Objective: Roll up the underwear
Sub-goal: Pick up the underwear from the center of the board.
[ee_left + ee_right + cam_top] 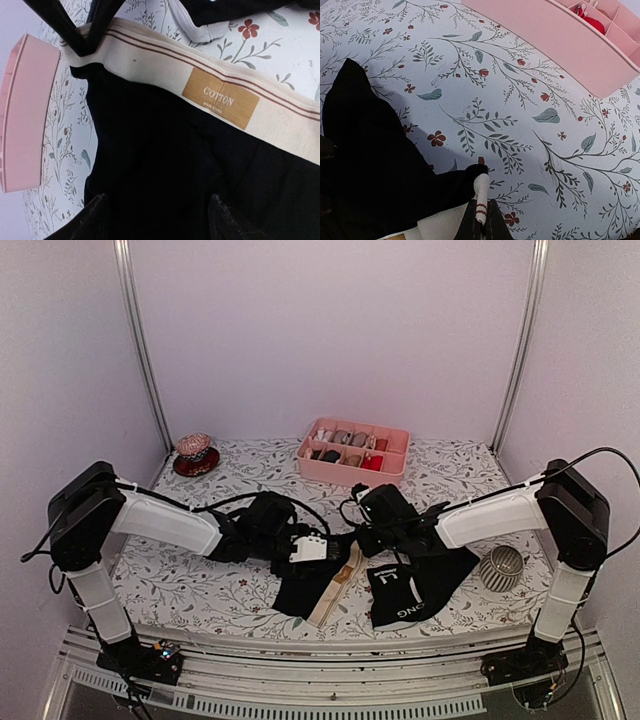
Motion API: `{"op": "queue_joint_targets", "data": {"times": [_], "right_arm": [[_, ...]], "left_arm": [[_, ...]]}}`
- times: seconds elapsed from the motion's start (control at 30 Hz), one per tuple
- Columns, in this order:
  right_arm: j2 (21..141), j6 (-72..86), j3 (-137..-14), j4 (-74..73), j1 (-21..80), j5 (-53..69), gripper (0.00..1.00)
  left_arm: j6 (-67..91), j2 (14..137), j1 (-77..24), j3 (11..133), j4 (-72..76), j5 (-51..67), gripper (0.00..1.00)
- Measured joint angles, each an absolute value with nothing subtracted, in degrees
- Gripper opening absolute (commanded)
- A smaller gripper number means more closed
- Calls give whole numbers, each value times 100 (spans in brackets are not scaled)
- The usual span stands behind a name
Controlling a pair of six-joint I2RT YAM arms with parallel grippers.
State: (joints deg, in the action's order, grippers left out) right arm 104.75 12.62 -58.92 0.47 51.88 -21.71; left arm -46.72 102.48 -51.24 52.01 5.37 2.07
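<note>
Black underwear with a wide beige waistband (333, 587) lies near the table's front, between the two arms. In the left wrist view its waistband (150, 60) carries a tan COTTON label. My left gripper (160, 222) hovers open over the black cloth, both fingers above it, gripping nothing. My right gripper (481, 220) is shut on the end of the beige waistband (481, 192), holding that corner just above the cloth. A second black underwear with white letters (405, 595) lies to the right, under the right arm.
A pink divided tray (398, 472) holding small fabric bundles stands at the back centre. A ribbed grey ball (501, 568) sits by the right arm. A red dish with a pinkish object (194, 453) is at the back left. A floral cloth (200, 580) covers the table.
</note>
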Motion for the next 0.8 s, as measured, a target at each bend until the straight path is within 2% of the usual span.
{"op": "queue_joint_targets", "data": {"times": [0.27,0.7,0.8], "right_arm": [[10527,1409,-5892,38,5083,-2117,2],[10595,1461,-5892,36,5017,-2038,2],[10613,1461,-5892,36,5017,-2038,2]], "left_arm": [[-4834,10269,-5347,5205,534,207,64],[-4823,10610,-5363,5430,523,89,43],[-4777,10610,-5363,5459,528,97,41]]}}
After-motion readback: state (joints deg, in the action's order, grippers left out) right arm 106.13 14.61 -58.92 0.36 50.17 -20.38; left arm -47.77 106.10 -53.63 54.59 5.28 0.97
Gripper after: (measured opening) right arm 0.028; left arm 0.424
